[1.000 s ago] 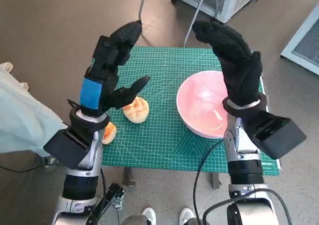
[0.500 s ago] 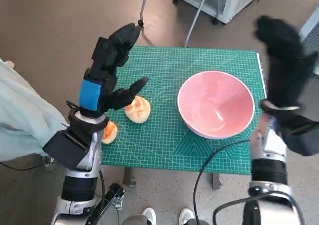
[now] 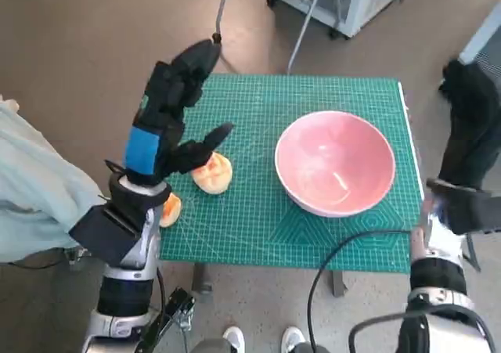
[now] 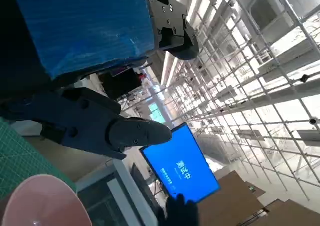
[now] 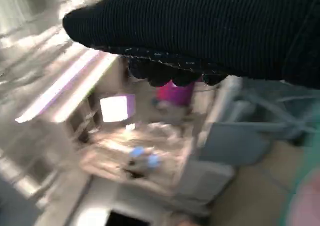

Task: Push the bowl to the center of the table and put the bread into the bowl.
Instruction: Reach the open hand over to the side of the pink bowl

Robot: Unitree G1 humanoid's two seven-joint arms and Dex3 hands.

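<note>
On the right half of the green cutting mat I log the pink bowl, upright, nothing inside. Left of it, apart, lies the bread, a scored golden roll, on the mat. A second orange piece sits at the mat's left edge beside my left forearm. My left hand hovers above the bread, fingers spread, holding nothing. My right hand is raised past the table's right edge; whether its fingers are spread or curled I cannot tell.

white characters "测试中" stand on a blue screen.
</note>
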